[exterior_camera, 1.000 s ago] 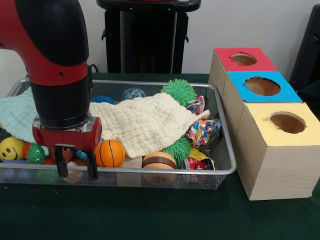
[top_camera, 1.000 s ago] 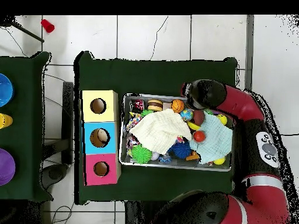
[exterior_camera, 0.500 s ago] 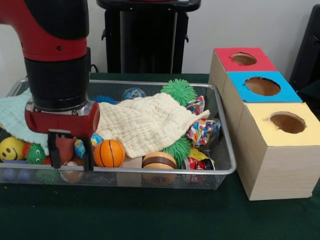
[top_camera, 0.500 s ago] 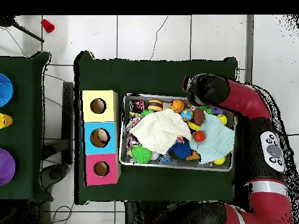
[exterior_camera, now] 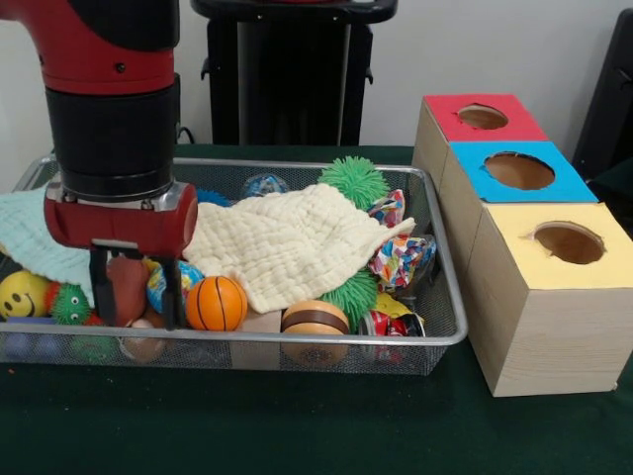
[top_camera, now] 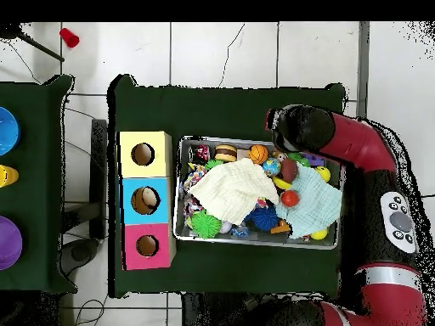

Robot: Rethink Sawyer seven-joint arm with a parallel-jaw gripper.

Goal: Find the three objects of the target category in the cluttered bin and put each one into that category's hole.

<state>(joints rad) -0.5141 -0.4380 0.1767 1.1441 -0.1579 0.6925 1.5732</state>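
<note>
A Sawyer arm's gripper (exterior_camera: 133,294) holds its two dark fingers open near a reddish-brown, egg-shaped object (exterior_camera: 128,284), hovering at rim height over one end of the wire bin (exterior_camera: 450,327). Just beside the gripper sits an orange basketball (exterior_camera: 216,303), with a blue patterned ball (exterior_camera: 158,285) tucked behind the fingers and a yellow smiley ball (exterior_camera: 24,294) and green fuzzy toy (exterior_camera: 70,305) on its other side. A cream cloth (exterior_camera: 287,242) drapes the clutter further along. The three boxes, with a yellow-topped hole (exterior_camera: 568,241), a blue (exterior_camera: 519,170) and a red (exterior_camera: 483,117), stand side by side, beyond the bin's opposite end. The smooth, rounded object looks liable to slip from a narrow pinch during the long carry, and a low path could snag the cloth or clip the rim.
</note>
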